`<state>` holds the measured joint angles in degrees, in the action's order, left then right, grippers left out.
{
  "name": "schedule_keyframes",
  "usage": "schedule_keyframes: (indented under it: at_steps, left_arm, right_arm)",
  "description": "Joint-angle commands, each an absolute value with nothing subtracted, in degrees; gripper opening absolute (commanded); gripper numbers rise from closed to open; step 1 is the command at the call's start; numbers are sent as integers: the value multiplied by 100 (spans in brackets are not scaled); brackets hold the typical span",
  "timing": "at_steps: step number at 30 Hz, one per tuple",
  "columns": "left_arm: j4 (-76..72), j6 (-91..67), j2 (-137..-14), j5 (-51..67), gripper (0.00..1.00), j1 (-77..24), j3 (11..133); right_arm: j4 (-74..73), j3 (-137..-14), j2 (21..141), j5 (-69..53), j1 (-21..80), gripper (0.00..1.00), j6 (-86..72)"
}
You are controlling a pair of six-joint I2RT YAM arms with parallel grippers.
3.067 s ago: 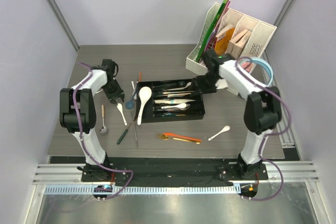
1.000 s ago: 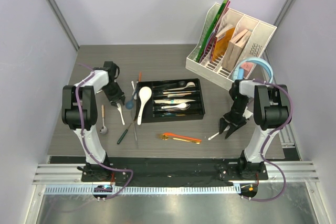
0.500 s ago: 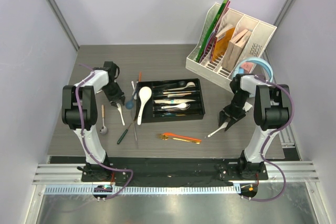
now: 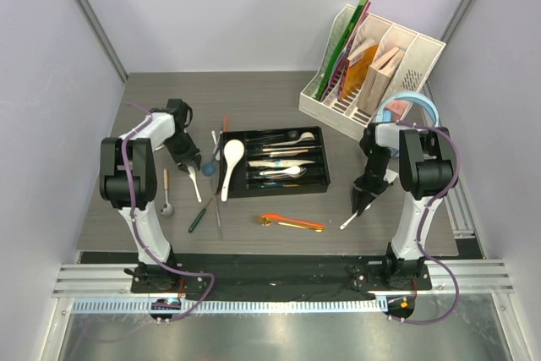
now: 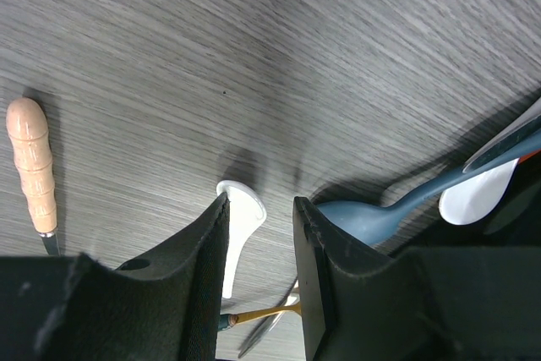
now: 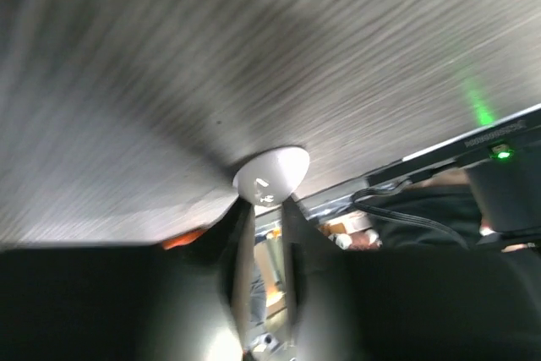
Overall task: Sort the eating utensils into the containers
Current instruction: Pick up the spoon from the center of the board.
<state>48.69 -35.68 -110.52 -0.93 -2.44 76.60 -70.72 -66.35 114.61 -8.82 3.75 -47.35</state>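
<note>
tray: several steel pieces sorted in
desk: orange chopsticks, blue spoon, others loose
left hand: apart, straddling small white spoon
right hand: clamped on white soup spoon

At the far right of my surface, a grey wood-grain top, stands a white slotted file organiser, set at an angle. A green folder leans in its leftmost slot. Next to it are an orange folder and a brown box. Light-blue headphones with a pink ear pad lie just beside the organiser's near right end. Pale walls close in three sides, and a metal rail runs along the near edge.
</note>
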Motion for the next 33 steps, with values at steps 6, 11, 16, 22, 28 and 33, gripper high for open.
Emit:
schedule_keyframes:
  at_steps: [6, 11, 16, 22, 28, 33]
  left_arm:
    - [5010, -3498, -10863, -220, 37, -211, 7787]
    - [5010, -3507, -10890, -194, 37, -211, 7813]
    - [4983, -3516, -10942, -158, 37, -211, 7796]
    - [4983, -3525, -11004, -97, 37, -211, 7822]
    - [4992, -3524, -10995, -114, 37, -211, 7805]
    - [4983, -3533, -11013, -97, 37, -211, 7805]
  right_arm:
    - [-6407, -6565, 11848, -264, 510, 1, -4588]
    - [-6618, -6670, 11523, -44, 510, 1, -4562]
    - [-6715, -6785, 10943, -18, 510, 1, -4570]
    - [-6452, -6689, 10627, 165, 545, 1, -4483]
    - [-6398, -6513, 10381, -158, 545, 1, -4342]
    - [-6530, -6644, 10125, -438, 545, 1, -4333]
